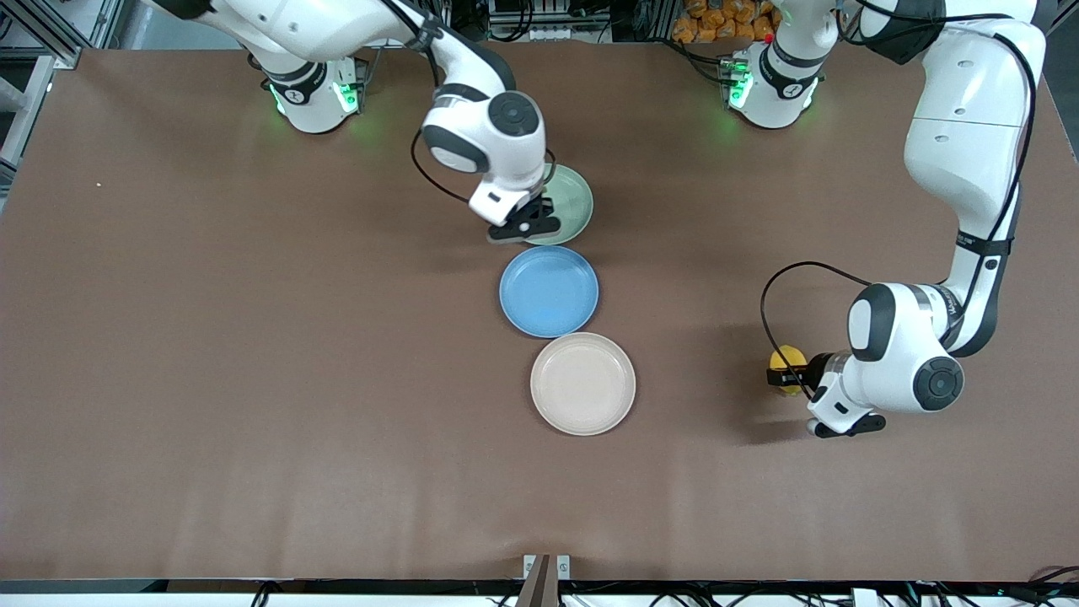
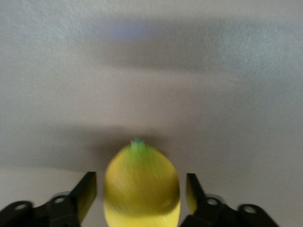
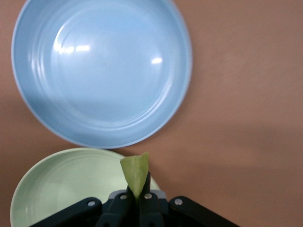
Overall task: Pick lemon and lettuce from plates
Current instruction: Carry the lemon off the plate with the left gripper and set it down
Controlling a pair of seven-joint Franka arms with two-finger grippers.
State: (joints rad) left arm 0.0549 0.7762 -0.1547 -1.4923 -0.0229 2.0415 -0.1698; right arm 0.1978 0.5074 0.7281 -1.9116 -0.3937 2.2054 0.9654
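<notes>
The yellow lemon [image 1: 789,357] is off the plates, low over the table toward the left arm's end. My left gripper [image 1: 784,376] is open around it. In the left wrist view the lemon [image 2: 142,182] sits between the fingers [image 2: 87,193] with a small gap on each side of my left gripper [image 2: 142,196]. My right gripper [image 1: 523,226] is over the rim of the mint green plate [image 1: 575,202]. In the right wrist view my right gripper [image 3: 137,190] is shut on a pale green lettuce piece [image 3: 135,171] over that plate [image 3: 61,189]. The beige plate [image 1: 582,384] is empty.
A bright blue plate [image 1: 549,291] lies empty between the mint and beige plates and shows in the right wrist view [image 3: 102,71]. The three plates form a line down the middle of the brown table [image 1: 253,337].
</notes>
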